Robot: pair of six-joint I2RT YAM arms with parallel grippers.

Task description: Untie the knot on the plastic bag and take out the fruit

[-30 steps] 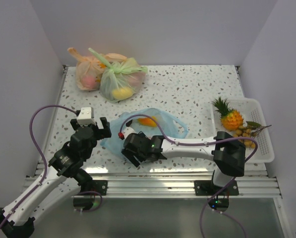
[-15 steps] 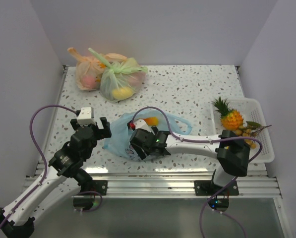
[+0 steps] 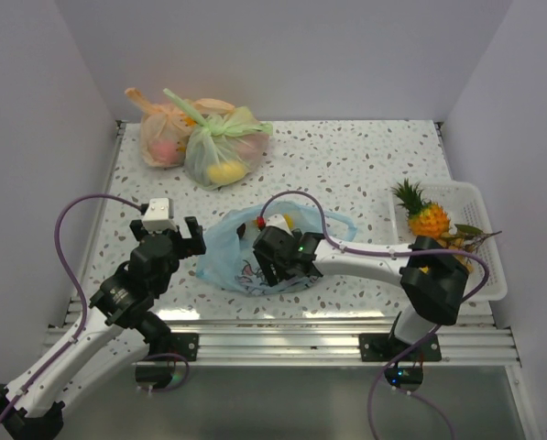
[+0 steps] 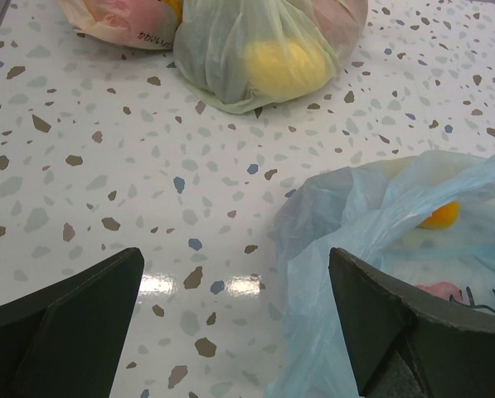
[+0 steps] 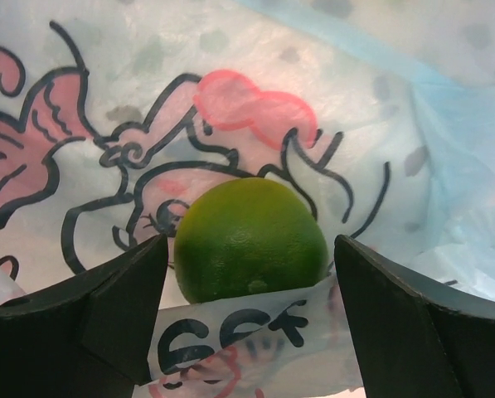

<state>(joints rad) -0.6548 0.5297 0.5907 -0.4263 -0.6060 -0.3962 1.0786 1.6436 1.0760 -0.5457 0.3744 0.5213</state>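
The right end effector (image 3: 277, 258) is reaching into the untied plastic bag (image 3: 220, 261) near the surface's (image 3: 346, 165) front edge, spread fingers (image 5: 89, 315) bracketing a green fruit (image 5: 251, 240) for pickup, while the left end effector (image 3: 181, 240) is hovering wide open.

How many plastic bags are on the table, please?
3: an orange translucent bag and a green translucent bag touching at back left; a light blue printed bag centre front.
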